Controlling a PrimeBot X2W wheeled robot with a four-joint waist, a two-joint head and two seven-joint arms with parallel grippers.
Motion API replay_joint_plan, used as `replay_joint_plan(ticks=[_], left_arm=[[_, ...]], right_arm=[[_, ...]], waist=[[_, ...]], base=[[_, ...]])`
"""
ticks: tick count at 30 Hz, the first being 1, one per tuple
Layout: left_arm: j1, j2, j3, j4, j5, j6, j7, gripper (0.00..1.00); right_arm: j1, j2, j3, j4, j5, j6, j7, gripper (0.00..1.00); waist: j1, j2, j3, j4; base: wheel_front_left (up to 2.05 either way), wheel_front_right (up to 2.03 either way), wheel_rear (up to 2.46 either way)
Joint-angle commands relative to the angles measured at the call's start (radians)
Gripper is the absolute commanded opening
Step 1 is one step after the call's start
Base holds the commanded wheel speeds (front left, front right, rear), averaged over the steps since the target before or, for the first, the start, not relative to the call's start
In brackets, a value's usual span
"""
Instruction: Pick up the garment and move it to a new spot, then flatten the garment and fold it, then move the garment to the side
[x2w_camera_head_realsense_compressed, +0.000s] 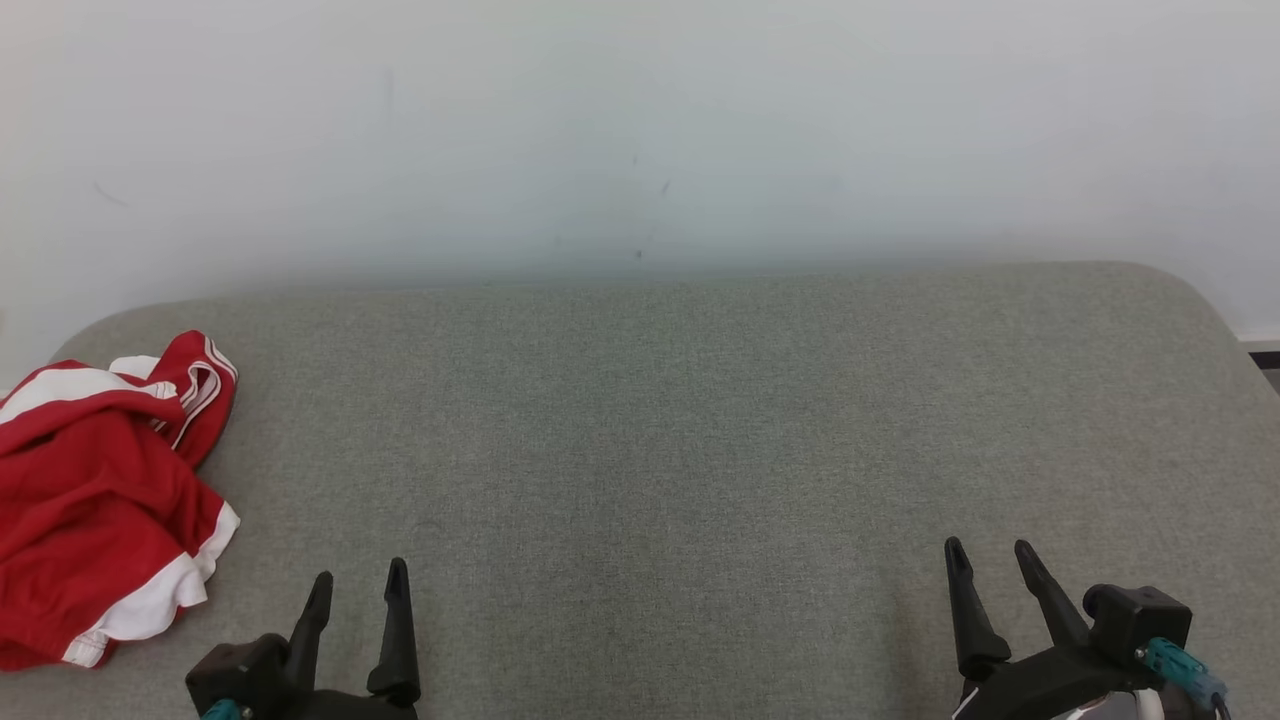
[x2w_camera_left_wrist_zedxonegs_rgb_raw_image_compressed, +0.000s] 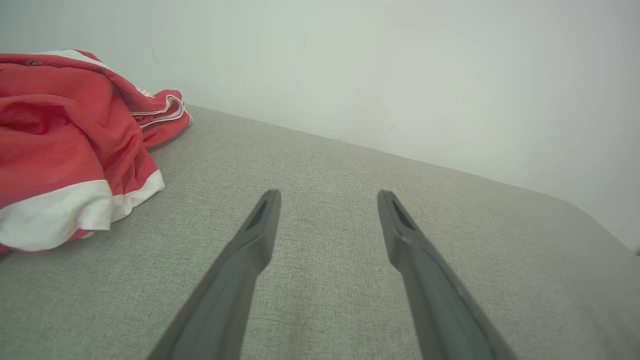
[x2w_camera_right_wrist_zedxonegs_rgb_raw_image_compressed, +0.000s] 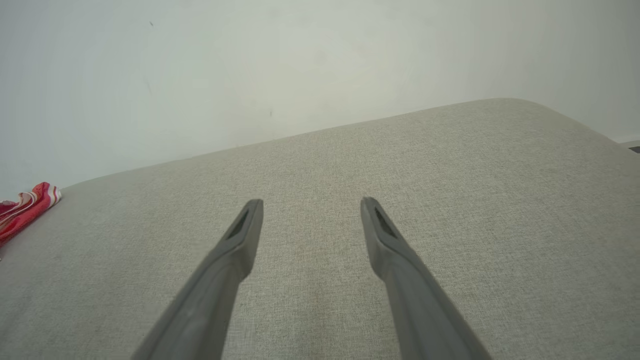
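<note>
The garment (x2w_camera_head_realsense_compressed: 100, 490) looked soft, light and floppy. I think a pinch on a bunched-up fold would lift it best. It was red with white bands and lay crumpled at the left edge of the cushion (x2w_camera_head_realsense_compressed: 700, 420). The left gripper (x2w_camera_head_realsense_compressed: 359, 572) and the right gripper (x2w_camera_head_realsense_compressed: 990, 547) had their jaws apart and held nothing.

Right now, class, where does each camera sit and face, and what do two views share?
Head: on the head, facing down at the grey cushion; left gripper, right gripper at bottom.
Left wrist: along the left gripper's fingers, across the cushion toward the wall.
Right wrist: along the right gripper's fingers, likewise.
Shared: the red garment.
</note>
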Motion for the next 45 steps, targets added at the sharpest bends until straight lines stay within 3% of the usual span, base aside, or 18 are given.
replay_joint_plan(ticks=[1, 34, 45], left_arm=[[0.001, 0.005, 0.001, -0.001, 0.023, 0.004, -0.01, 1.0], [0.02, -0.003, -0.006, 0.047, 0.23, 0.014, -0.073, 1.0], [0.015, -0.004, -0.005, 0.048, 0.233, 0.011, -0.071, 1.0]], right_arm=[[0.002, -0.003, 0.002, -0.003, -0.02, -0.002, -0.005, 1.0], [0.032, -0.003, -0.004, 0.01, -0.265, -0.002, -0.069, 1.0], [0.034, -0.003, -0.009, 0.008, -0.254, -0.002, -0.07, 1.0]], waist=[[0.0, 0.0, 0.0, 0.0], [0.0, 0.0, -0.029, -0.002], [0.0, 0.0, -0.027, 0.003]], base=[[0.0, 0.0, 0.0], [0.0, 0.0, 0.0], [0.0, 0.0, 0.0]])
